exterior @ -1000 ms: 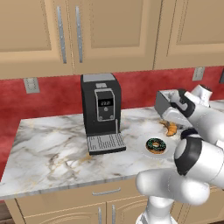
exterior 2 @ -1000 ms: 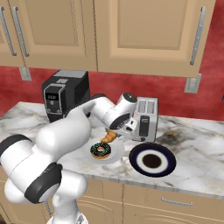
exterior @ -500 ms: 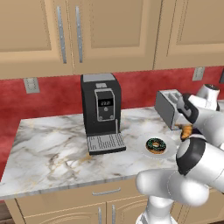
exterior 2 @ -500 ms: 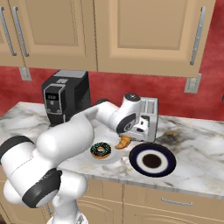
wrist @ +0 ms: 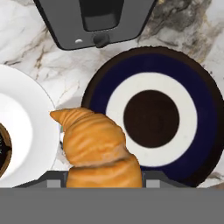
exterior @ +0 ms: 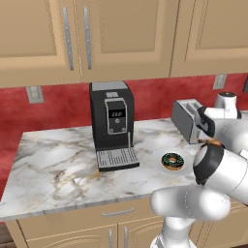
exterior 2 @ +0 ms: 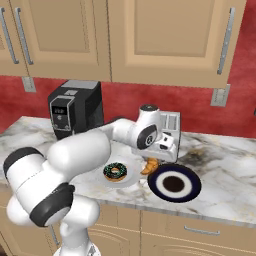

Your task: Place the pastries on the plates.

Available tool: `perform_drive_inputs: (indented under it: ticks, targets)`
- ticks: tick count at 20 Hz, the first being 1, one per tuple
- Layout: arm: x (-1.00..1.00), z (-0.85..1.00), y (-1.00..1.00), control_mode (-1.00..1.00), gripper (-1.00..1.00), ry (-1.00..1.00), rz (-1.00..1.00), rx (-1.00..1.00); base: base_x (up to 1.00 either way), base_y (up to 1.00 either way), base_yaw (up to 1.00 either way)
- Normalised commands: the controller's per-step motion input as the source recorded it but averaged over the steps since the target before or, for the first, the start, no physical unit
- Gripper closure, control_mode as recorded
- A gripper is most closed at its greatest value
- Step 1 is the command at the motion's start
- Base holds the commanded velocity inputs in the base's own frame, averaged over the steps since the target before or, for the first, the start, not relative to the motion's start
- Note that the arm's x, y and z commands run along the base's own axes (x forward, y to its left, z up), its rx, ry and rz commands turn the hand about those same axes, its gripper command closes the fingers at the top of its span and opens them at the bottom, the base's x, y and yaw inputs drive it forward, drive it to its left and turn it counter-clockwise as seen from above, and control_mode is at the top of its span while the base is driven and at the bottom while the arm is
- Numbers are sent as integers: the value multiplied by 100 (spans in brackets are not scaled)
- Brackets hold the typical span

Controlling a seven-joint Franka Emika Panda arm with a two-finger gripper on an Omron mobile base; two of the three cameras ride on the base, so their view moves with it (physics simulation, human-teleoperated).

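Note:
My gripper (exterior 2: 151, 161) is shut on the golden croissant (exterior 2: 150, 166), held low over the counter between the two plates. In the hand view the croissant (wrist: 99, 151) fills the space between the fingers and hides their tips; it overlaps the left rim of the navy plate (wrist: 201, 96). The navy plate (exterior 2: 195, 183) with its white ring and dark centre holds nothing. The chocolate donut (exterior 2: 116, 171) with green sprinkles lies on the white plate (exterior 2: 133, 176). From the left base view the donut (exterior: 172, 161) and white plate (exterior: 157, 162) are plain, and a bit of croissant (exterior: 211, 142) peeks past the arm.
A silver toaster (exterior 2: 171, 125) stands just behind the plates, close to the hand; its front shows as toaster (wrist: 96, 22) in the hand view. A black coffee machine (exterior: 111, 122) stands further left. The counter's front edge runs just below the plates.
The arm has carried the croissant sideways, away from the donut's plate and toward the navy plate, and slightly lower. The donut and both plates have stayed put.

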Motion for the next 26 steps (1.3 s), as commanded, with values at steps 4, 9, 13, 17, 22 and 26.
perform_drive_inputs:
  ticks: [4, 9, 13, 17, 22, 26]
  targets:
    - [7, 0, -38, -100, 100, 11, -12, 3, 0, 0, 0]
    - [0, 0, -44, -100, 100, 3, -11, 15, 0, 0, 0]
    - [0, 0, -45, -100, 100, 2, -7, 15, 0, 0, 0]
    - [0, -3, -37, -100, 100, 1, -2, 13, 0, 0, 0]
    - [0, -42, -12, -100, 100, 0, 0, 4, 0, 0, 0]
    - [0, -46, -2, -100, 100, 0, 0, 5, 0, 0, 0]
